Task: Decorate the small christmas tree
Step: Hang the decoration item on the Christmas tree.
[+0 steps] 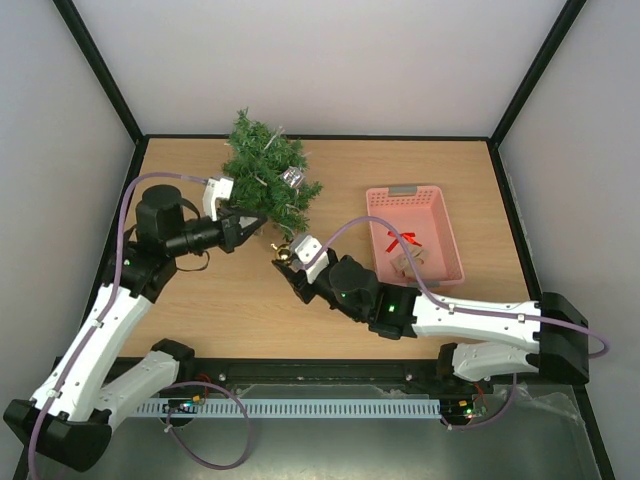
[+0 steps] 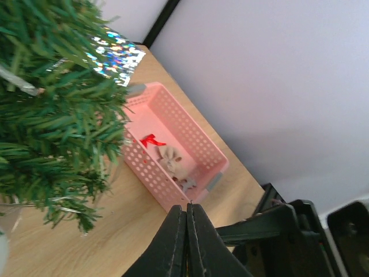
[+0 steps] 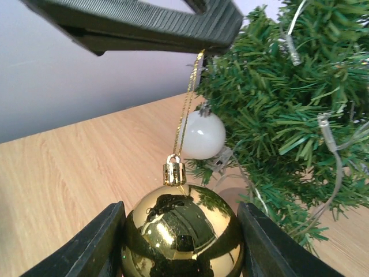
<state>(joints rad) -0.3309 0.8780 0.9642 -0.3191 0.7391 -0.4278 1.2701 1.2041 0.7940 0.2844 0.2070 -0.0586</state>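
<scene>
- Right wrist view: the right gripper (image 3: 181, 231) clasps the gold bauble (image 3: 181, 239).
- Closed tight, the left gripper (image 2: 187, 216) pinches its gold cord (image 3: 187, 104).
- Beside both — a little left of centre at the back of the table (image 1: 420, 180) — stands the small christmas tree (image 1: 265, 175).

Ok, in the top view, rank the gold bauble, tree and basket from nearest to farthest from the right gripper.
1. gold bauble: between the fingers of the right gripper.
2. tree: just behind and to the left, its lower branches close by.
3. basket: off to the right, clearly farther.
</scene>
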